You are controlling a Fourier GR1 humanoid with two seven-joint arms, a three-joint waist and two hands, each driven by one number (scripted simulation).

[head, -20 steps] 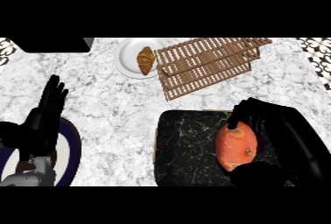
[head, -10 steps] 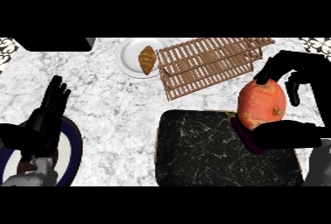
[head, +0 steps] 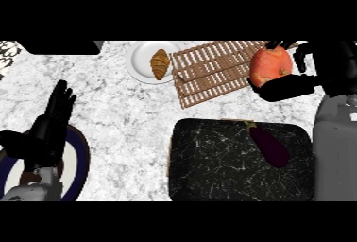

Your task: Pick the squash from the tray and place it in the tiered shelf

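Note:
My right hand [head: 296, 85] is curled round the orange squash [head: 269, 67] and holds it in the air at the right end of the wooden slatted tiered shelf [head: 209, 71]. Thumb and fingers hide the squash's lower edge and top. Below it lies the dark marbled tray [head: 209, 165], with a purple eggplant [head: 268, 144] lying in its upper right part. At the left edge my left hand [head: 49, 125] rests open, fingers pointing up, far from the tray.
A white plate [head: 143, 66] with a croissant [head: 160, 64] sits left of the shelf at the back. Under my left forearm is a dark blue-rimmed plate [head: 80, 163]. A black object [head: 59, 46] lies at the back left corner.
My right hand took the squash off the tray and carried it up and away to the right end of the shelf. The eggplant on the tray is now uncovered. The left hand stayed still.

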